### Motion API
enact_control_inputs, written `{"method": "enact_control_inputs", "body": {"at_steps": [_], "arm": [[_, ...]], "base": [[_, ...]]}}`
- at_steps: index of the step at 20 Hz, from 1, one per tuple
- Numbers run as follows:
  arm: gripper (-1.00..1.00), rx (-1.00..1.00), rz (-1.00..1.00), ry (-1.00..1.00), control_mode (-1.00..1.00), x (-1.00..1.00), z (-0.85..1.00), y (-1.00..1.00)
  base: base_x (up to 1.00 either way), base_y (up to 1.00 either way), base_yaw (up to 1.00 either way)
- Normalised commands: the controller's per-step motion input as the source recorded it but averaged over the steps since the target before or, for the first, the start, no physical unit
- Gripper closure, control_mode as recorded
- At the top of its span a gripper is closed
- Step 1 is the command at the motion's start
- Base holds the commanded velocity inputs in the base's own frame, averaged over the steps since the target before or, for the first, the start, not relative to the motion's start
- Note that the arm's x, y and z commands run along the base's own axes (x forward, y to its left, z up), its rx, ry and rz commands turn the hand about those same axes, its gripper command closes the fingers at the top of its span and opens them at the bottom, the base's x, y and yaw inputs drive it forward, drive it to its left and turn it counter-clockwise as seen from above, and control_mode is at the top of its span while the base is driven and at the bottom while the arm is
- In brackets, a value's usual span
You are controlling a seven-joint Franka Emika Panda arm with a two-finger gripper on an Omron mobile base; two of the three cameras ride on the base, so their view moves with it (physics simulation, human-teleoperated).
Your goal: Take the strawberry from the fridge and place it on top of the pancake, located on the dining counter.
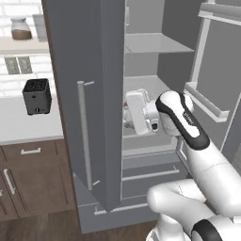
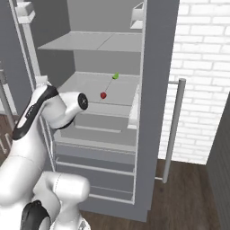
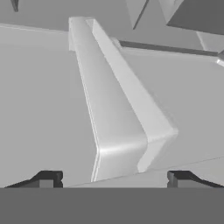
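The fridge (image 2: 108,54) is standing with both doors swung open, its light grey shelves exposed. In the right base view, the strawberry (image 2: 103,95) is lying on the middle shelf (image 2: 90,85), toward that shelf's front edge, as a small red dot. A small green item (image 2: 115,76) is resting farther back on the same shelf, well apart from the strawberry and to its right.

The white arm is reaching into the fridge interior at about the height of that middle shelf. In the left base view, the gripper (image 1: 126,113) is projecting past the edge of the left door (image 1: 84,94), whose long bar handle (image 1: 84,134) is facing the room. The hand view is looking along a light grey door bin (image 3: 118,118) that is running away from the camera; the two dark fingertips (image 3: 48,178) are sitting far apart at either side of the bottom edge, with nothing between them, so the jaws are standing spread wide and holding nothing.

To the left of the fridge, a black toaster (image 1: 37,96) is sitting on a white kitchen counter (image 1: 23,127), and a jar (image 1: 20,29) is standing on a shelf above it. A white brick wall (image 2: 202,67) is showing to the right of the fridge.
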Motion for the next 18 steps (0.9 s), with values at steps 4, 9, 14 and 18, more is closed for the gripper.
{"method": "enact_control_inputs", "body": {"at_steps": [4, 9, 14, 18], "arm": [[-1.0, 0.0, 0.11, -0.04, -1.0, -0.23, -0.06, 0.73], [-1.0, 0.0, 0.08, -0.01, -1.0, -0.14, -0.01, 0.83], [-1.0, 0.0, 0.04, 0.0, -1.0, -0.01, 0.0, 0.9], [-1.0, 0.0, 0.02, 0.0, -1.0, 0.0, 0.0, 0.87]], "base": [[0.0, 0.0, 0.0], [0.0, 0.0, 0.0], [0.0, 0.0, 0.0], [0.0, 0.0, 0.0]]}}
